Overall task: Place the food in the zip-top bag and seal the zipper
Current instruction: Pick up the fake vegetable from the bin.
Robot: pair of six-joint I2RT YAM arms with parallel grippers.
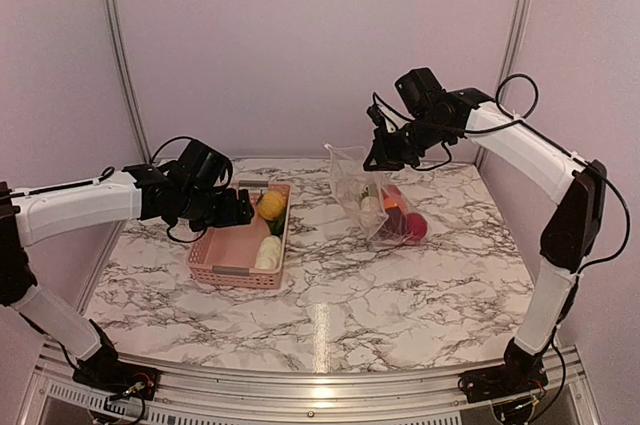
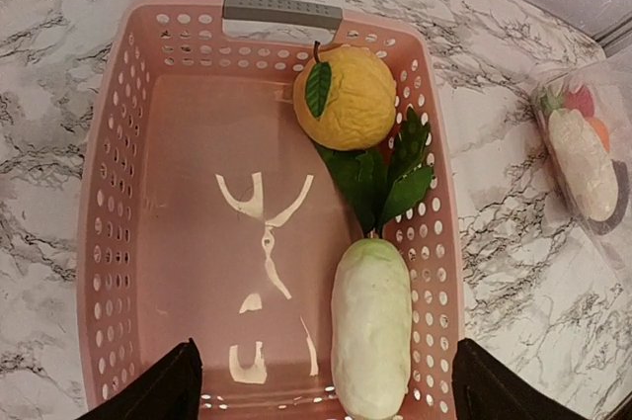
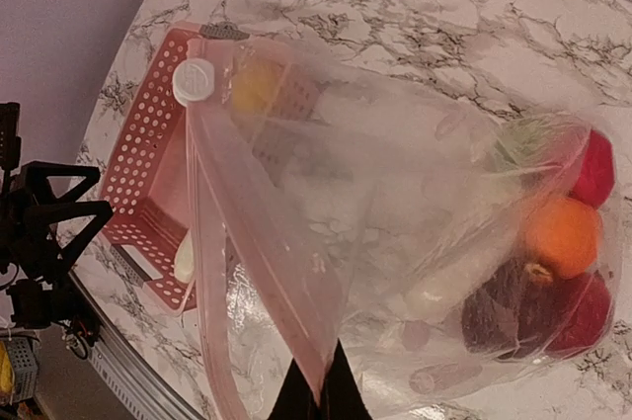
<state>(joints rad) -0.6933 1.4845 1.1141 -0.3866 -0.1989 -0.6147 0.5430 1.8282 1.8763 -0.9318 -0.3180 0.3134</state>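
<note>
My right gripper (image 1: 385,157) is shut on the top edge of the clear zip-top bag (image 1: 352,180) and holds it up, mouth open toward the basket. In the right wrist view the fingertips (image 3: 316,392) pinch the bag (image 3: 326,242). The zipper (image 3: 200,212) runs down its left rim from a white slider (image 3: 194,81). Food lies in the bag's bottom: an orange piece (image 3: 561,234), red pieces (image 3: 595,168), a dark purple one (image 3: 509,306). My left gripper (image 2: 331,390) hangs open over the pink basket (image 2: 118,193), above a white radish (image 2: 371,326) and a yellow fruit (image 2: 346,97).
The pink basket (image 1: 215,255) sits left of centre on the marble table (image 1: 400,295), a grey handle (image 2: 281,11) at its near and far ends. The bag's lower end rests on the table right of the basket. Walls and metal posts close in the back and sides.
</note>
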